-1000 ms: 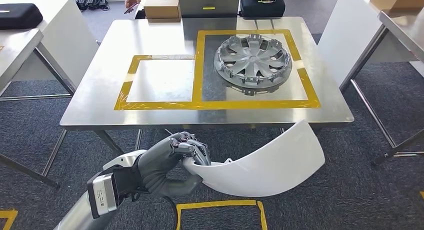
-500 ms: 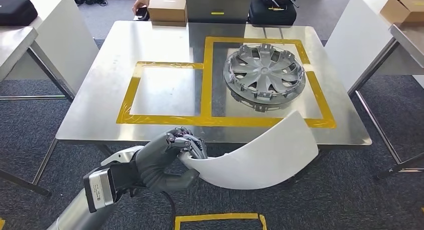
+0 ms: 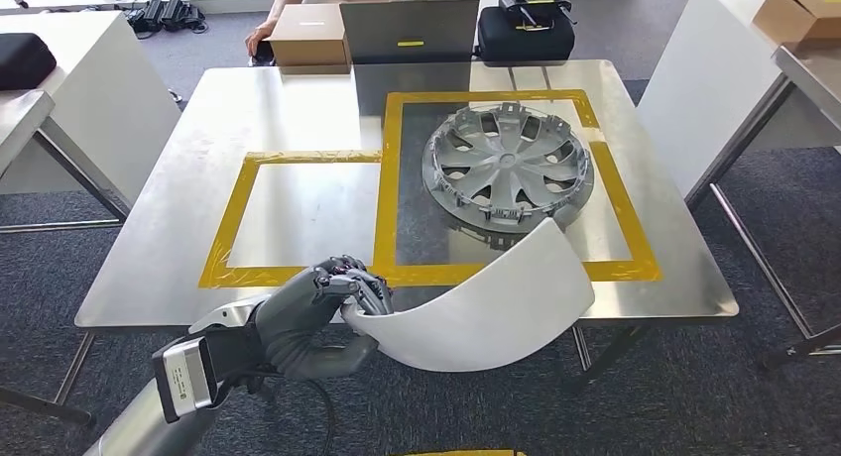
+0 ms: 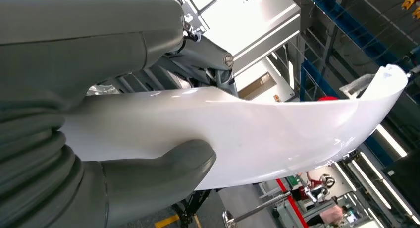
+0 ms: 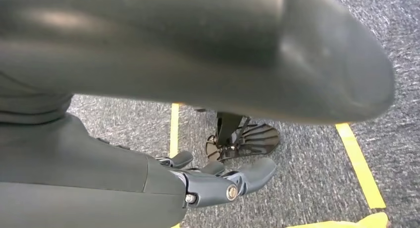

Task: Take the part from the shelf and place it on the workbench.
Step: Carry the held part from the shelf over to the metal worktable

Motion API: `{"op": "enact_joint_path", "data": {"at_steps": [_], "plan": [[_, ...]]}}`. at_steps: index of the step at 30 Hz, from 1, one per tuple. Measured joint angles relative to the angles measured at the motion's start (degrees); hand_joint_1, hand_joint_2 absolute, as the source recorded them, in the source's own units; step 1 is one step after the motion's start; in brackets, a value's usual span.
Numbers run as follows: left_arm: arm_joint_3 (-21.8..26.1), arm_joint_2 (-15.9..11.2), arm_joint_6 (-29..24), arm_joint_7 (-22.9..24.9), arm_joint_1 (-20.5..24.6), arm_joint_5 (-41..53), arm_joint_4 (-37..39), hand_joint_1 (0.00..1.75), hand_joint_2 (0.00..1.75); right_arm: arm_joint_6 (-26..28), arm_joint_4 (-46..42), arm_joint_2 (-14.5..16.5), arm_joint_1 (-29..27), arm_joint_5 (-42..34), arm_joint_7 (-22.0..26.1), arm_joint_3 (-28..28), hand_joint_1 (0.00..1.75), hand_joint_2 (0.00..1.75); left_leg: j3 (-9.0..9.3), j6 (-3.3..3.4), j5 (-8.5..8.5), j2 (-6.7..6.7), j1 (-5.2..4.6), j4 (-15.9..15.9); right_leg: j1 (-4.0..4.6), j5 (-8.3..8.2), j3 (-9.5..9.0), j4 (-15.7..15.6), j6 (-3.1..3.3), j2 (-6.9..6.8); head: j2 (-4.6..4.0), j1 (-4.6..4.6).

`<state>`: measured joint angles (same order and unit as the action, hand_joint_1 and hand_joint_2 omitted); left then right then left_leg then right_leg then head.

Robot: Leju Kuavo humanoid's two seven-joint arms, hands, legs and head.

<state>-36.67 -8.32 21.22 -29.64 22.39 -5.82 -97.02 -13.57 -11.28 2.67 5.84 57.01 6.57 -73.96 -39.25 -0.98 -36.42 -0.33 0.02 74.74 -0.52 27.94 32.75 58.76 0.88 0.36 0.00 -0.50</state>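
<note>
My left robot hand [image 3: 332,312] sits nearest me at about 7 o'clock, clamped on one end of the curved white panel [image 3: 496,307]; in the left wrist view the thick thumb [image 4: 163,173] presses one face of the panel [image 4: 237,134] while the darker fingers wrap the other. My right robot hand [image 5: 218,181] hangs at my side over grey carpet with its fingers loosely apart and nothing in them.

Over the last second the whole scene has slid toward me, which I read as my own approach, not anything on the tabletop [image 3: 149,278] moving. What matters is that the panel was hanging short of the near edge and its far tip now reaches over the tabletop, crossing the near yellow tape line [image 3: 615,271] at about 5 o'clock. It looks to be held above the surface, not resting on it.

Further out, at 1 o'clock, a silver wheel cover [image 3: 508,165] fills much of the larger taped square; the smaller taped square [image 3: 298,213] lies at 10 o'clock. Beyond the far edge sit a cardboard box [image 3: 309,32] and a black case [image 3: 526,30], with a person's hand [image 3: 260,38] beside the box.

I judge carrying nearly done; lowering and release remain.
</note>
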Motion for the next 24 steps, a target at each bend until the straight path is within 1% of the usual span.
{"op": "enact_joint_path", "data": {"at_steps": [1, 2, 3, 4, 5, 6, 7, 8, 9, 10, 11, 13, 14, 15, 16, 17, 18, 19, 20, 21, 22, 24], "plan": [[0.0, -0.2, 0.0, -0.1, -0.1, 0.0, 0.1, 1.75, 1.75, 0.0, 0.0, 0.0, 0.0, -0.1, 0.0, 0.0, 0.00, 0.00, -0.23, 0.10, 1.30, 0.00, 0.00, -1.6, 0.00, 0.54, -0.68, 0.0, -0.07, 0.05, 0.00, -0.05], [0.0, -0.3, 0.0, -0.2, -0.2, 0.0, 0.1, 1.75, 1.75, 0.1, 0.0, 0.0, -0.1, -0.2, 0.0, 0.0, 0.00, 0.00, 0.33, 0.27, 3.84, 0.00, -0.01, -4.7, 0.00, 1.11, -1.45, 0.0, -0.17, 0.09, 0.00, -0.10], [0.0, -0.4, 0.0, -0.2, -0.2, 0.0, 0.1, 1.75, 1.75, 0.1, 0.0, 0.0, 0.0, -0.3, 0.0, 0.0, 0.00, 0.00, 1.15, 0.48, 7.04, 0.02, -0.02, -8.6, 0.03, 1.69, -2.08, 0.0, -0.32, 0.10, 0.00, -0.14], [0.0, -0.4, 0.0, -0.2, -0.2, 0.0, 0.2, 1.75, 1.75, 0.2, 0.0, 0.0, 0.0, -0.4, -0.1, 0.0, 0.00, 0.00, 1.87, 0.73, 9.12, 0.05, -0.12, -11.8, 0.09, 2.23, -2.60, 0.0, -0.55, 0.16, 0.00, -0.20], [-0.1, -0.5, 0.0, -0.3, -0.2, 0.0, 0.2, 1.75, 1.75, 0.3, 0.0, 0.0, 0.0, -0.5, -0.2, 0.0, 0.00, 0.00, 2.44, 1.04, 10.53, 0.07, -0.21, -14.0, 0.15, 2.77, -2.92, 0.0, -0.88, 0.17, 0.00, -0.23], [-0.1, -0.6, 0.0, -0.3, -0.3, 0.1, 0.2, 1.75, 1.75, 0.4, 0.0, 0.0, 0.1, -0.6, -0.4, 0.0, 0.00, 0.00, 2.62, 1.39, 10.97, 0.06, -0.28, -15.0, 0.22, 3.08, -3.16, 0.1, -1.26, 0.19, 0.00, -0.25], [-0.1, -0.6, 0.0, -0.3, -0.3, 0.1, 0.2, 1.75, 1.75, 0.5, 0.0, 0.0, 0.1, -0.7, -0.6, 0.0, 0.00, 0.00, 2.84, 1.74, 10.57, 0.04, -0.33, -15.0, 0.27, 3.26, -3.48, 0.1, -1.61, 0.20, 0.00, -0.24], [-0.1, -0.6, 0.0, -0.4, -0.4, 0.1, 0.2, 1.75, 1.75, 0.6, 0.0, 0.0, 0.1, -0.7, -0.9, 0.0, 0.00, 0.00, 3.27, 2.07, 10.73, 0.00, -0.20, -15.2, 0.28, 3.44, -3.72, 0.2, -1.92, 0.15, 0.00, -0.23], [-0.1, -0.7, 0.0, -0.5, -0.5, 0.1, 0.1, 1.75, 1.75, 0.6, 0.0, 0.0, 0.1, -0.8, -1.0, 0.0, 0.00, 0.00, 3.74, 2.38, 10.71, -0.01, -0.06, -15.3, 0.28, 3.52, -3.75, 1.0, -2.18, 0.12, 0.00, -0.19], [-0.1, -0.7, 0.0, -0.6, -0.6, 0.2, 0.1, 1.75, 1.75, 0.7, 0.0, 0.0, 0.1, -0.8, -1.3, 0.0, 0.00, 0.00, 4.31, 2.69, 10.57, 0.02, 0.05, -15.4, 0.25, 3.95, -3.04, 2.6, -2.42, 0.06, 0.00, -0.06], [-0.1, -0.7, 0.0, -0.7, -0.8, 0.3, 0.1, 1.75, 1.75, 0.8, 0.0, 0.0, 0.1, -0.9, -1.6, 0.0, 0.00, 0.00, 4.77, 2.95, 10.36, 0.04, 0.15, -15.5, 0.17, 4.83, -1.53, 5.3, -2.68, 0.01, 0.00, 0.07], [-0.1, -0.8, -0.2, -1.0, -1.6, 0.4, 0.0, 1.75, 1.75, 1.2, 0.0, 0.0, 0.0, -0.9, -2.1, 0.0, 0.00, 0.00, 5.26, 3.29, 9.78, 0.06, 0.15, -15.6, 0.05, 7.65, 3.14, 12.5, -3.13, -0.04, 0.00, 0.35], [-0.1, -0.9, -0.5, -1.2, -2.2, 0.6, 0.0, 1.75, 1.75, 1.3, 0.0, 0.0, -0.2, -0.8, -2.5, 0.0, 0.00, 0.00, 5.49, 3.31, 9.45, 0.03, 0.14, -15.6, 0.02, 8.66, 5.29, 15.0, -3.26, -0.04, 0.00, 0.40], [0.0, -1.0, -0.9, -1.5, -3.1, 1.1, -0.2, 1.75, 1.75, 1.3, 0.0, 0.0, -0.4, -0.8, -2.8, 0.0, 0.00, 0.00, 5.83, 3.28, 9.10, -0.02, 0.14, -15.6, 0.02, 8.55, 6.66, 15.9, -3.32, -0.05, 0.00, 0.48], [0.2, -1.1, -1.2, -1.8, -4.1, 1.8, -0.5, 1.75, 1.75, 1.2, 0.0, 0.0, -0.6, -0.8, -3.0, 0.0, 0.00, 0.00, 6.27, 3.19, 8.71, -0.05, 0.14, -15.6, 0.02, 7.14, 7.03, 14.8, -3.30, -0.06, 0.00, 0.55], [0.4, -1.2, -1.6, -2.0, -5.2, 2.8, -1.0, 1.75, 1.75, 1.2, 0.0, 0.0, -0.7, -0.7, -3.3, 0.0, 0.00, 0.00, 6.83, 3.04, 8.28, -0.07, 0.14, -15.6, 0.02, 4.53, 6.39, 11.7, -3.19, -0.07, 0.00, 0.62], [0.6, -1.2, -1.9, -2.3, -6.2, 3.9, -1.6, 1.75, 1.75, 1.1, 0.0, 0.0, -0.8, -0.6, -3.6, 0.0, 0.00, 0.00, 7.33, 2.85, 7.84, -0.05, 0.14, -15.6, 0.04, 1.59, 5.21, 7.6, -2.99, -0.10, 0.00, 0.67], [0.9, -1.2, -2.2, -2.5, -7.3, 4.9, -2.3, 1.75, 1.75, 1.1, 0.0, 0.0, -0.9, -0.6, -4.0, 0.0, 0.00, 0.00, 7.79, 2.61, 7.45, -0.05, 0.08, -15.5, 0.15, 0.01, 4.10, 4.2, -2.72, -0.13, 0.00, 0.69], [1.1, -1.2, -2.4, -2.6, -8.2, 5.9, -3.1, 1.75, 1.75, 1.1, 0.0, 0.1, -1.0, -0.5, -4.4, 0.0, 0.00, 0.00, 8.03, 2.30, 7.11, -0.04, 0.01, -15.5, 0.29, -0.69, 3.29, 1.8, -2.37, -0.16, 0.00, 0.73], [1.3, -1.2, -2.6, -2.7, -9.1, 7.0, -3.9, 1.75, 1.75, 1.2, 0.0, 0.1, -1.1, -0.5, -4.7, 0.0, 0.00, 0.00, 8.17, 2.05, 6.78, -0.04, -0.10, -15.4, 0.34, -1.10, 2.93, 0.8, -2.06, -0.17, 0.00, 0.75], [1.5, -1.2, -2.9, -2.8, -9.9, 8.1, -4.7, 1.75, 1.75, 1.2, 0.0, 0.1, -1.2, -0.4, -5.0, 0.0, 0.00, 0.00, 8.30, 2.29, 6.59, -0.03, -0.22, -15.4, 0.37, -0.85, 2.80, 0.7, -1.95, -0.17, 0.00, 0.72], [2.2, -1.1, -3.3, -2.6, -11.0, 10.0, -6.1, 1.75, 1.75, 1.4, 0.0, 0.3, -1.4, -0.4, -5.4, 0.0, 0.00, 0.00, 8.55, 2.97, 6.33, 0.01, -0.37, -15.4, 0.27, -1.80, 2.56, 0.5, -1.76, -0.14, 0.00, 0.61]]}}
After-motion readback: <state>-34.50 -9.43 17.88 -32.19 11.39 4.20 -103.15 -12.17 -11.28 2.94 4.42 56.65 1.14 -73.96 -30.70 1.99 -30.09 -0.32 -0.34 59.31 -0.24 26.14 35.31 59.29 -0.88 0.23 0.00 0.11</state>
